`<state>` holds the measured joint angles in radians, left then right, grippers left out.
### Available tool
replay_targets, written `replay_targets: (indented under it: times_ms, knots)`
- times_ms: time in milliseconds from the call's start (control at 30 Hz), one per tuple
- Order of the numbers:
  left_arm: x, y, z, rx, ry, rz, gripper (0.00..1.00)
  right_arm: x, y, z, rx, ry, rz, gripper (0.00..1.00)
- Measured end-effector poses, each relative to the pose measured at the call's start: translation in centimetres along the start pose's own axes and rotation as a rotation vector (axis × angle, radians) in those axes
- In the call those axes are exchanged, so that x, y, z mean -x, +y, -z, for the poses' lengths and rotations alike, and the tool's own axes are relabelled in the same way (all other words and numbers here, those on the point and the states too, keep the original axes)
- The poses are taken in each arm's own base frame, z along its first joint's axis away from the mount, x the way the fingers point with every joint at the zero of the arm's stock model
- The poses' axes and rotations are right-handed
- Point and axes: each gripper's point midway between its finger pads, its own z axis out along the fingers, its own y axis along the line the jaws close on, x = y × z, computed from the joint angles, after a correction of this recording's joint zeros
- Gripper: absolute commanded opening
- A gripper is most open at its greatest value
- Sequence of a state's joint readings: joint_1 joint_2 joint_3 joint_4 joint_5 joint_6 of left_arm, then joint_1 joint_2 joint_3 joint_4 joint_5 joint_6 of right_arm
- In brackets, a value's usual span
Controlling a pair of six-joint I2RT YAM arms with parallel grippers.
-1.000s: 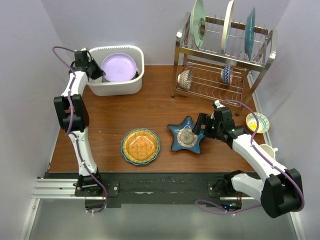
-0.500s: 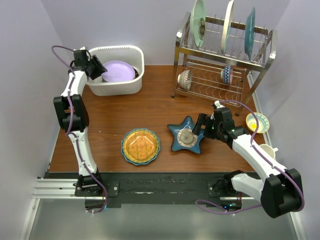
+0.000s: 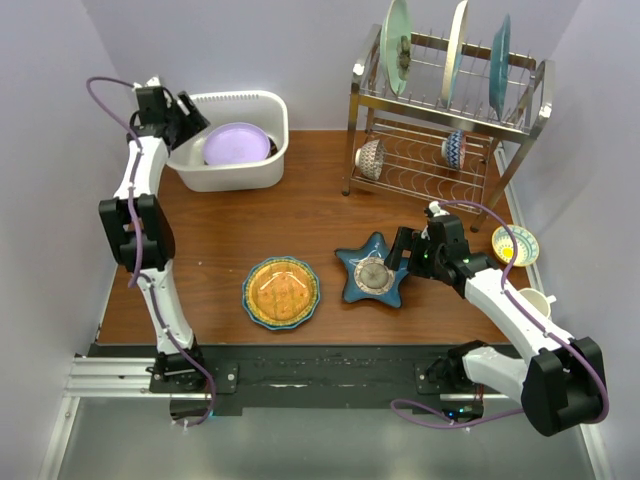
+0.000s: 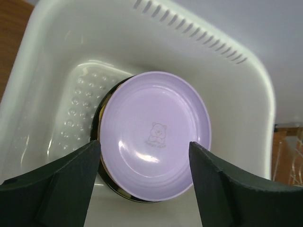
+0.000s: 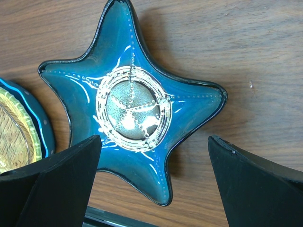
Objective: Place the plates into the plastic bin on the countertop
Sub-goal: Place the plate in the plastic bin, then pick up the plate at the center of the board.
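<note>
- Right wrist: right tool gapes wide over star plate, empty; glazed, stiff, slick, probably breakable, so pinch one point's rim.
- Left tool wide, empty, above bin.

Mostly hidden under lavender plate in plastic bin: dark-rimmed plate, sliver only. Cut off at right wrist view's left edge: amber plate. Partly hidden behind right arm: white mug.

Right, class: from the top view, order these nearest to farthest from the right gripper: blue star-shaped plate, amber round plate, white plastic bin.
1. Blue star-shaped plate, directly beside the right gripper, on its left.
2. Amber round plate, further left, near the front edge.
3. White plastic bin, far back-left corner.
</note>
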<state>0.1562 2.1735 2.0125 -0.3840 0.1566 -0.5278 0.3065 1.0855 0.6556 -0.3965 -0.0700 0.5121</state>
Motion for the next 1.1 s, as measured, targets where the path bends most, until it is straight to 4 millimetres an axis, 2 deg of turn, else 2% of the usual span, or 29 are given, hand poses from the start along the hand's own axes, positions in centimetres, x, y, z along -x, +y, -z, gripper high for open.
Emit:
replay_targets:
  times_ms: [167, 333, 500, 767, 933, 1100]
  knots:
    - [3.3, -3.4, 3.8, -0.095, -0.069, -0.018, 0.84, 0.0, 0.0, 0.0, 0.001, 0.000, 0.000, 0.99]
    - [4.1, -5.9, 5.6, -0.198, -0.072, -0.035, 0.88, 0.0, 0.0, 0.0, 0.001, 0.000, 0.000, 0.99]
    - [3.1, -6.8, 5.9, -0.257, -0.028, -0.045, 0.89, 0.0, 0.0, 0.0, 0.001, 0.000, 0.000, 0.99]
    - [0.4, -8.6, 7.0, -0.349, 0.061, -0.083, 0.94, 0.0, 0.0, 0.0, 0.002, 0.001, 0.000, 0.99]
    - [-0.8, -11.5, 9.0, -0.420, 0.082, -0.140, 0.94, 0.0, 0.0, -0.1, 0.000, 0.002, 0.000, 0.99]
    - [-3.2, -15.3, 11.8, -0.501, 0.113, -0.216, 0.94, -0.2, -0.2, -0.3, -0.008, 0.012, -0.002, 0.98]
